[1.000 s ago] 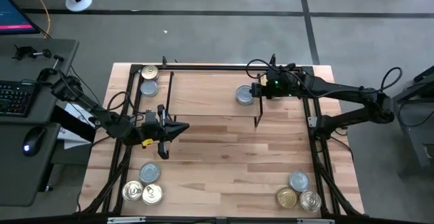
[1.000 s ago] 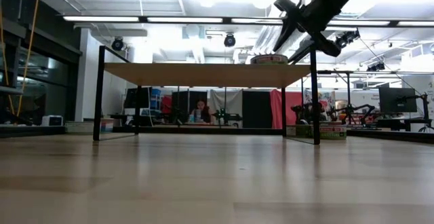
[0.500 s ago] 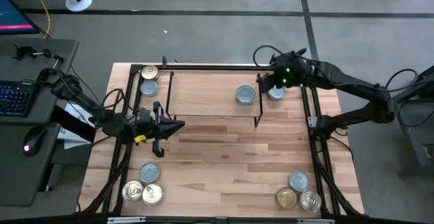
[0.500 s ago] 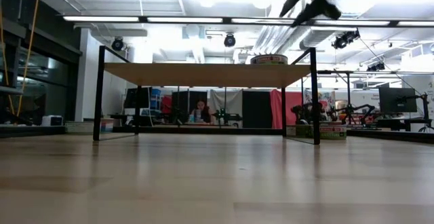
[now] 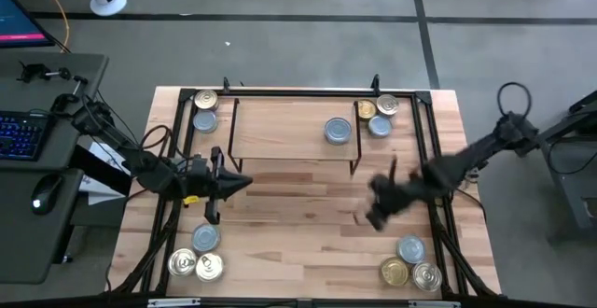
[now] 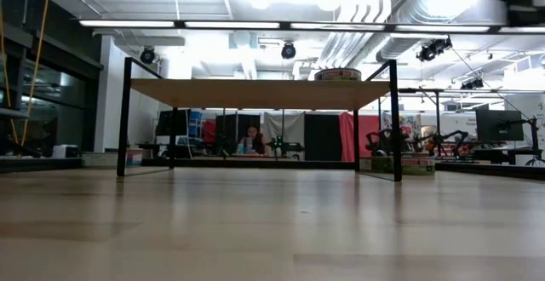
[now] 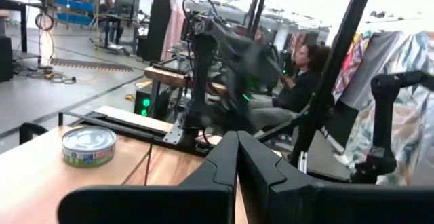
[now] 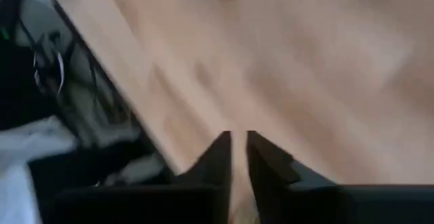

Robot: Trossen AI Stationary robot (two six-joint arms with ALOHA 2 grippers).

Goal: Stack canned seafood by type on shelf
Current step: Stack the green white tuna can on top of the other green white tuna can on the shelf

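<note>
Wood table (image 5: 308,224), tins at corners, shelf (image 5: 280,131) bearing one tin (image 5: 338,131)

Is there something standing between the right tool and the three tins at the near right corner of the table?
Nothing visible. The right tool hangs over bare wood, and only open tabletop lies between it and the three tins in the high view.

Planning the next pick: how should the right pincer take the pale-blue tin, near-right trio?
The pale-blue tin lies flat: come from above and pinch its round side wall at the free flanks; the gold tin and silver tin crowd its near side.
</note>
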